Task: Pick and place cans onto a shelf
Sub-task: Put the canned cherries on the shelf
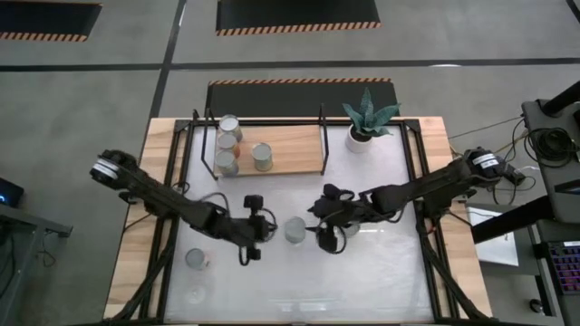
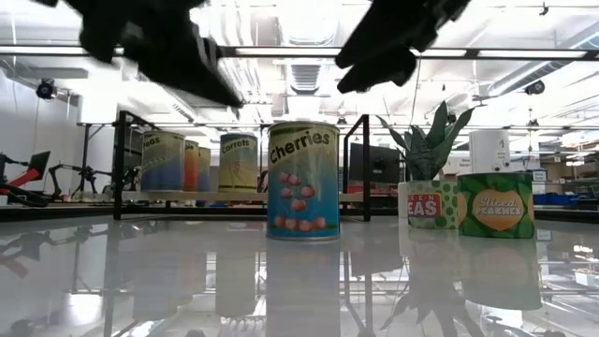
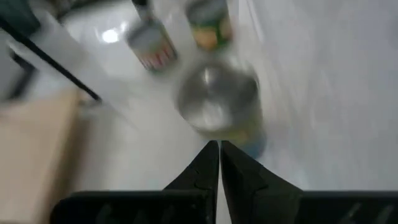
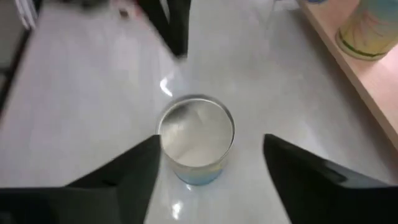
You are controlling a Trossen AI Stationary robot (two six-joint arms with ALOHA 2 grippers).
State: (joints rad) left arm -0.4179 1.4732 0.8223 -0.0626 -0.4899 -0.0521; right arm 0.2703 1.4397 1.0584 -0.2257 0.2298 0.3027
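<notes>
A: So, the right gripper [image 4: 208, 168] — how do its fingers stand?

B: Wide apart. Its wrist view shows one dark finger on each side of the cherries can [image 4: 196, 146], with table visible between each finger and the can, so it touches nothing. From above, that gripper [image 1: 328, 237] sits just beside the same can [image 1: 295, 230], on the plant's side.

A: And the left gripper?

B: Its wrist view shows the two fingers pressed together to a slit, holding nothing, tips aimed at the cherries can [image 3: 219, 107]. From above, the left gripper [image 1: 253, 243] is just beside the can on the opposite side, not touching.

A: What does the low view add?

B: The labels. The middle can [image 2: 302, 181] reads "Cherries" and stands upright on the table [image 2: 140, 281]; both grippers hang above it. Two more cans stand off to one side, near the plant pot.

A: And the shelf?

B: Only the high view lays it out: the shelf [image 1: 294, 149] is behind the cherries can, with four cans standing on it, three stacked along its left end and one beside them. Another can [image 1: 197, 259] stands well apart, beyond the left gripper.
</notes>
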